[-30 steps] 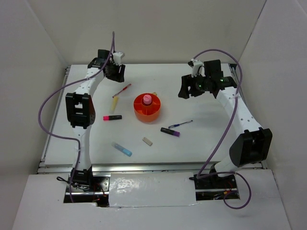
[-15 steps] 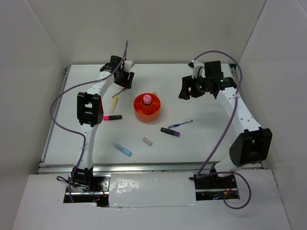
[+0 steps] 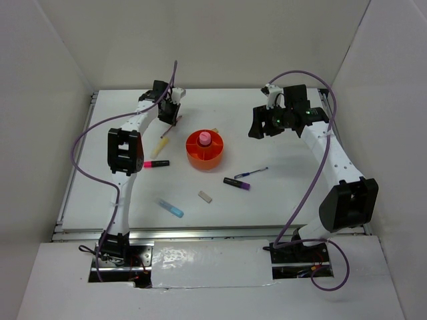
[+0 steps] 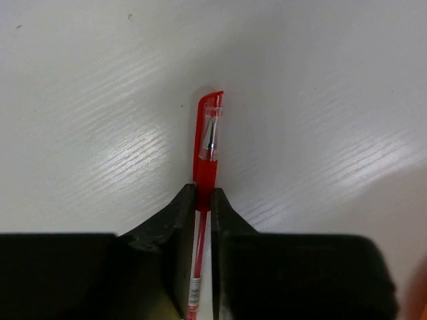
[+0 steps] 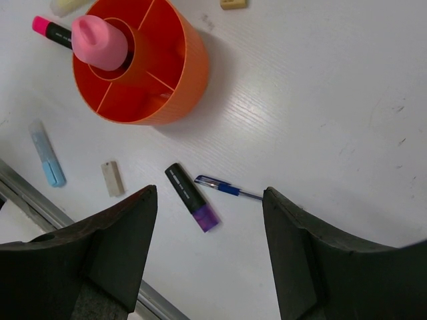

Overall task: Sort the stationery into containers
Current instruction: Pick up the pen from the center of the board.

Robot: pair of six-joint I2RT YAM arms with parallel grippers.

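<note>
Near L: light blue marker (image 3: 169, 207), eraser (image 3: 205, 196) to its R. Mid R: purple-black marker (image 3: 237, 183) just beside thin blue pen (image 3: 251, 173). Mid L: pink-black marker (image 3: 156, 163). Centre: orange organizer (image 3: 207, 163) w/ pink cylinder (image 3: 205, 139) upright in its centre cup. Yellow marker (image 3: 160, 145) to its L. Far L: left gripper (image 4: 203, 200) clamped on red pen (image 4: 209, 143); barrel print too small to read. Far R: right gripper (image 5: 208, 193) spread wide, holding nothing.

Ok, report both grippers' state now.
Left gripper: closed on the red pen.
Right gripper: open, holding nothing.
</note>
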